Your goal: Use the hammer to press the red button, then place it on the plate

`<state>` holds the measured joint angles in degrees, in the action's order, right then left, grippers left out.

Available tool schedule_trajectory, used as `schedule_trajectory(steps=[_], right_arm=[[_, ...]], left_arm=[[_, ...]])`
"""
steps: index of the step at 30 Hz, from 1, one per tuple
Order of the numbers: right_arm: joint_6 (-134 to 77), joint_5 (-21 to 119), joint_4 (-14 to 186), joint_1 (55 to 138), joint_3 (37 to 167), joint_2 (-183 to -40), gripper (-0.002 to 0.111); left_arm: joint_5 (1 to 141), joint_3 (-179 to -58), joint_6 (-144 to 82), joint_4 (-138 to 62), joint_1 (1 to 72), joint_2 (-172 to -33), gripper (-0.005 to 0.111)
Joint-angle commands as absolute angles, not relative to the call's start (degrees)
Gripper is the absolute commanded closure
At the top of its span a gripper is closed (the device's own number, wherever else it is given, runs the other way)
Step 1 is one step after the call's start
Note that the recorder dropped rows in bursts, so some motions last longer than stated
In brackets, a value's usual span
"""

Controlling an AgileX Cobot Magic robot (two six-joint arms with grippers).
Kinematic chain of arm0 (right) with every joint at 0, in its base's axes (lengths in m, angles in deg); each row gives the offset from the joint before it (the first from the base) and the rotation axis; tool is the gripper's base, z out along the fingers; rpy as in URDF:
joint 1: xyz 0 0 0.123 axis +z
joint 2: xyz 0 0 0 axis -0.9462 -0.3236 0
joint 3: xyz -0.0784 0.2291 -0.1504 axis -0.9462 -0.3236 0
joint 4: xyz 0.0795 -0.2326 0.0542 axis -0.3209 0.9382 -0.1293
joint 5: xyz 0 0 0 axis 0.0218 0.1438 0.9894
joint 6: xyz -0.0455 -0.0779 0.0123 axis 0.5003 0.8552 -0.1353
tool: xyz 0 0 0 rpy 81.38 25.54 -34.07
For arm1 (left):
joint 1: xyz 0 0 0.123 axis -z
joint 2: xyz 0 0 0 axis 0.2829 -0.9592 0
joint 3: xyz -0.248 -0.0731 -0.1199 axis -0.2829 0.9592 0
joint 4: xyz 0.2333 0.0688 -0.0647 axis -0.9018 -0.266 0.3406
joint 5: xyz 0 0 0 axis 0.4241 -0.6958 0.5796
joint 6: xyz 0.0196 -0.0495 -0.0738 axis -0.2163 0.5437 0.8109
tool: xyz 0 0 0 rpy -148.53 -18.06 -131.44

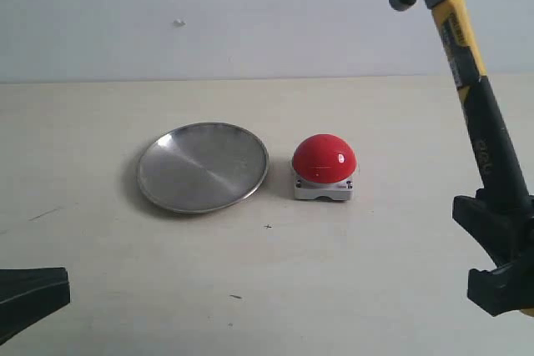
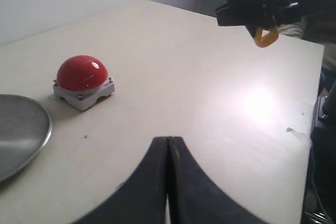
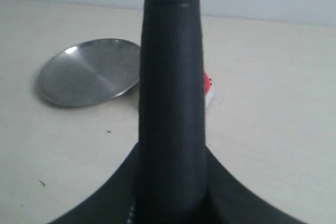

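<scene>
Left pincer [image 2: 168, 148] is held in the air above the near left part of the worktop [image 1: 375, 289], its two dark fingers pressed flat together with nothing between them. It is well apart from all three task items.

Moving right, the plate [image 1: 203, 167] lies flat on the worktop, a round shallow silver dish with a brushed sheen, and nothing lies in it. Just beside its right rim, close but not touching, stands the red button [image 1: 324, 158], a glossy red dome on a small grey square base with screws at the corners. A few small dark specks mark the pale surface in front of these two.

Farther right, well apart from the button, the hammer [image 1: 484, 122] is held in the air. Its dark metal head is at the top, against the pale wall [image 1: 250, 14], and the handle runs down and slightly rightward, yellow just under the head and black below. The right pincer [image 1: 501, 248] is pinching the black lower part of the handle, one dark finger on each side. In the right wrist view the handle fills the middle, hiding most of the button behind it. In the left wrist view the yellow end of the handle pokes out under the clamping fingers, clear of the worktop.
</scene>
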<state>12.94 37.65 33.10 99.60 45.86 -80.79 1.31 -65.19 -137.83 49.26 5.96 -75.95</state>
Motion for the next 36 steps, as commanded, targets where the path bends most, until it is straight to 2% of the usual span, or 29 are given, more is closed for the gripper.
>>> schedule_trajectory(steps=[1, 10, 14, 20, 25, 30, 33, 36], right_arm=[[13.5, 36.9, 33.0, 99.3, 46.2, -75.0, 0.108], [13.5, 44.6, 31.6, 99.3, 48.0, -75.4, 0.108], [13.9, 44.6, 31.6, 99.3, 52.2, -78.0, 0.108], [25.6, 41.9, 29.9, 99.3, 59.9, -83.6, 0.108], [42.7, 31.3, 17.5, 99.3, 61.7, -87.9, 0.108], [69.3, 14.2, -11.3, 99.3, 64.4, -92.2, 0.108], [78.0, 5.5, -13.8, 99.5, 67.6, -95.2, 0.108], [78.1, 4.8, -13.8, 99.5, 68.6, -96.2, 0.108]], left_arm=[[1.1, -65.0, -144.3, 57.0, 6.2, -75.8, 0.107], [1.0, -65.6, -144.2, 61.9, 6.2, -75.8, 0.107], [1.0, -65.6, -144.2, 60.5, 6.2, -75.8, 0.107], [1.0, -65.6, -144.2, 56.6, 6.2, -75.8, 0.107], [1.0, -65.6, -144.2, 56.4, 6.2, -75.8, 0.107], [1.0, -65.6, -144.2, 56.4, 6.2, -75.8, 0.107], [1.0, -65.6, -144.2, 56.4, 6.2, -75.8, 0.107], [1.0, -65.6, -144.2, 56.4, 6.2, -75.8, 0.107]])
